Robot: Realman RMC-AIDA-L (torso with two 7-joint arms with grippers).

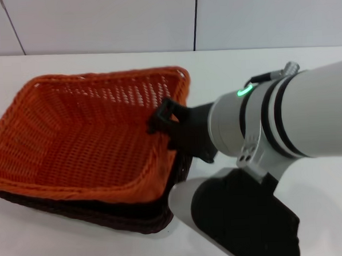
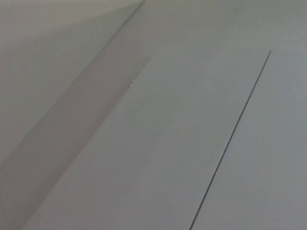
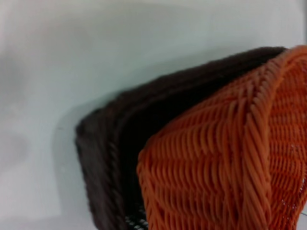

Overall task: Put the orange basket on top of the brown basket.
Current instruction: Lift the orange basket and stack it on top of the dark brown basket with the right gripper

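The orange basket [image 1: 85, 138] lies inside the top of the brown basket [image 1: 106, 214], whose dark rim shows under it along the front and right. My right gripper [image 1: 170, 127] straddles the orange basket's right wall, one black finger inside the rim, shut on that wall. In the right wrist view the orange basket [image 3: 216, 167] sits tilted over a corner of the brown basket [image 3: 124, 129]. The left gripper is out of view; its wrist view shows only a plain white surface.
The baskets stand on a white table [image 1: 313, 212] with a white panelled wall [image 1: 154, 20] behind. My right arm's white and black links [image 1: 285, 122] fill the lower right of the head view.
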